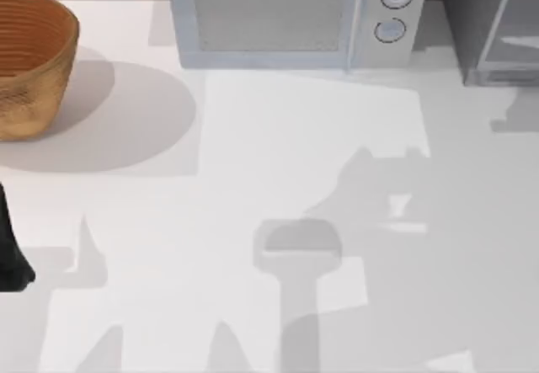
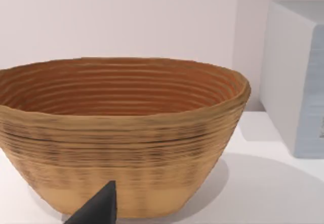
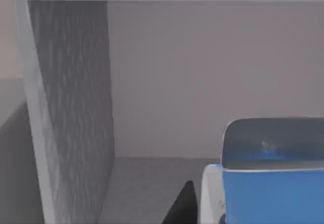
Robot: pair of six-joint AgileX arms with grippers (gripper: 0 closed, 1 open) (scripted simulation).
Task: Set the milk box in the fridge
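The small carton with a grey top and a blue and white body, the milk box point(image 3: 271, 183), sits close under the right wrist camera, inside the large dark grey cabinet with a pale metallic frame, the fridge point(image 3: 71, 118): the right wrist view looks into its open compartment, with a textured grey side wall, a pale back wall, a grey floor and a light frame edge running across the top. A dark finger tip of the right gripper point(image 3: 185, 206) lies just beside the carton's white side, though whether it is clenched on the carton or released cannot be told. In the top view the fridge point(image 1: 493, 23) stands at the two o'clock corner of the white worktop point(image 1: 253, 162), just beside the light grey boxy microwave with two round knobs point(image 1: 295, 15), which takes up the twelve o'clock edge. A round woven basket of tan wicker point(image 1: 29, 61) rests at ten o'clock, well apart from the microwave. The left arm is parked at the nine o'clock edge, and one dark finger tip of the left gripper point(image 2: 96, 209) shows in front of the basket point(image 2: 121, 133); its state cannot be told either
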